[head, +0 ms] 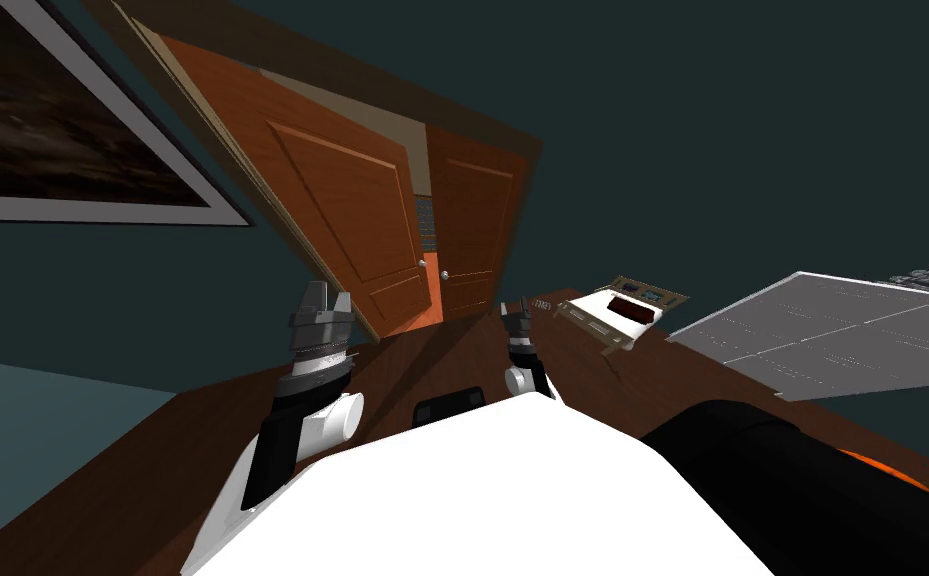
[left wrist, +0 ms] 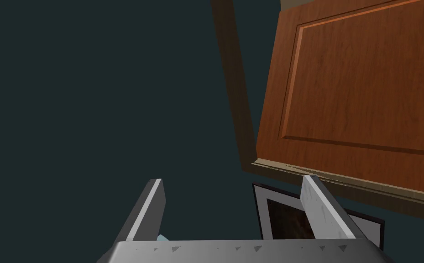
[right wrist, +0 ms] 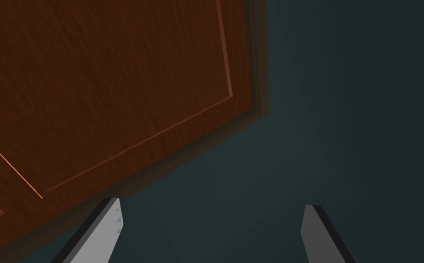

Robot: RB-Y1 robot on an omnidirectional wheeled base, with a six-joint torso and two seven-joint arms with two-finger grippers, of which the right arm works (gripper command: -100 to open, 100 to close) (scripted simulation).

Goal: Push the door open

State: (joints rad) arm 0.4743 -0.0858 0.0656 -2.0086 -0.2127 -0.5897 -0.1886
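Observation:
A double door of reddish-brown panelled wood stands ahead in a dark frame. Its left leaf (head: 347, 215) is swung a little out of line with the darker right leaf (head: 474, 230), leaving a narrow gap (head: 426, 225) between them. Small knobs (head: 421, 263) sit by the meeting edges. My left gripper (head: 324, 300) is raised in front of the left leaf's lower edge, open and empty, apart from the panel (left wrist: 361, 91). My right gripper (head: 515, 312) hangs low before the right leaf (right wrist: 106, 91), open with nothing between its fingers (right wrist: 101, 228).
Dark teal walls flank the doorway. A framed dark picture (head: 52, 120) hangs on the left wall. To the right lie a white and tan low piece of furniture (head: 620, 315) and a grey flat panel (head: 832, 335). Wooden floor (head: 202, 420) runs up to the door.

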